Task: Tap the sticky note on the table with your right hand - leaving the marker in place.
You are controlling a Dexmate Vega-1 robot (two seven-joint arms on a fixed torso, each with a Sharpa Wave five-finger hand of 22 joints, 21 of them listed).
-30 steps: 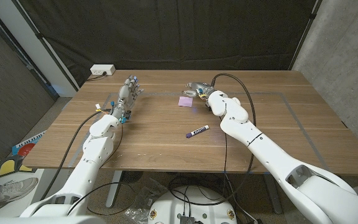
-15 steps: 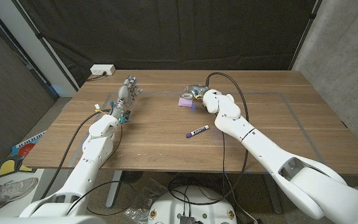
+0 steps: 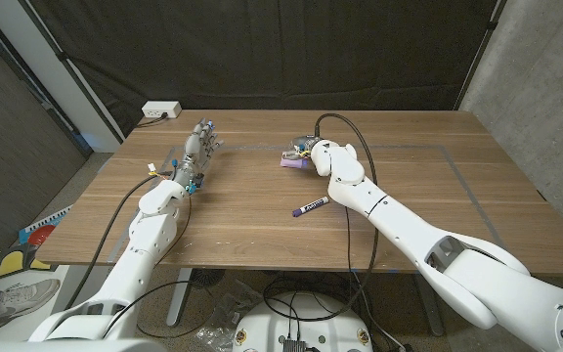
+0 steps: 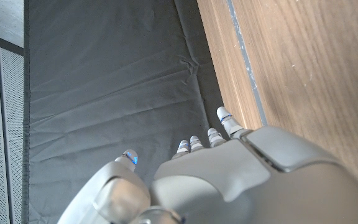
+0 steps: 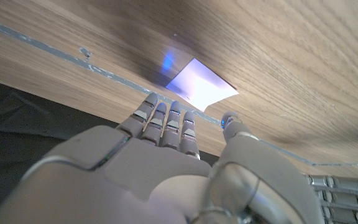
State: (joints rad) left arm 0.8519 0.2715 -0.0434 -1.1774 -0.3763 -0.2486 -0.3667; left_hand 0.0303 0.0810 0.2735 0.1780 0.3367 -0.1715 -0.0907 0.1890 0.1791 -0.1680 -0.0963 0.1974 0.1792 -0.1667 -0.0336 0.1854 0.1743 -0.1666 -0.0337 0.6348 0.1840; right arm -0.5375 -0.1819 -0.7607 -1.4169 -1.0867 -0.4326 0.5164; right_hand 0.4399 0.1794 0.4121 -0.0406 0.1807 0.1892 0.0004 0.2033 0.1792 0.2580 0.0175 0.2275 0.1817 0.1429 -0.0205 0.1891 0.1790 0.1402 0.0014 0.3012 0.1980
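Reaching over the tabletop (image 3: 242,210), the right hand (image 3: 306,150), released with fingers extended, hovers at the purple sticky note (image 3: 290,161); marker (image 3: 309,206) lies behind its wrist. Left hand (image 3: 199,145) released, upright.

— What's on the wooden table (image 3: 262,210)?
— A purple sticky note (image 3: 290,161) toward the far middle, a marker (image 3: 309,206) nearer, and a white power strip (image 3: 161,110) at the far left corner.

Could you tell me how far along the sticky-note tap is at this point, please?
Done: the right hand is at the purple sticky note, fingers extended over its edge. In hand: the tap; actual contact can't be confirmed. Left: withdrawing. The marker lies untouched nearer the robot; the left hand holds nothing.
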